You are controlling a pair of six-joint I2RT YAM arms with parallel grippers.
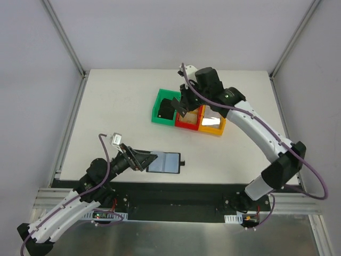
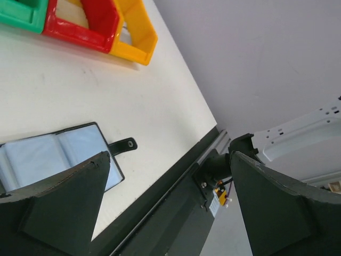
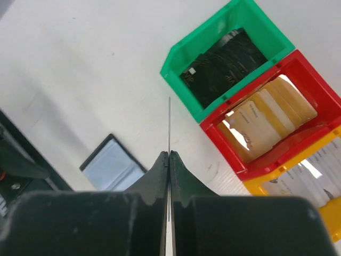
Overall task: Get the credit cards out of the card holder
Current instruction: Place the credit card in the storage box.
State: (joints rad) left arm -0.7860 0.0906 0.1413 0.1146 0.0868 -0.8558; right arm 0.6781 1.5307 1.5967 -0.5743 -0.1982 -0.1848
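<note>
Where bins (image 1: 186,126) sit, gripper (image 3: 169,156) pinches card (image 3: 169,122)

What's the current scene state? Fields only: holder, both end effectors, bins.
card holder: lying open on the table, grey-blue pockets up, in front of the left arm
left end effector: open, over the holder's left end, holding nothing; contact unclear
right end effector: shut on a thin card, seen edge-on, raised by the bins
green bin: dark card inside
red bin: beige cards
yellow bin: white cards
</note>
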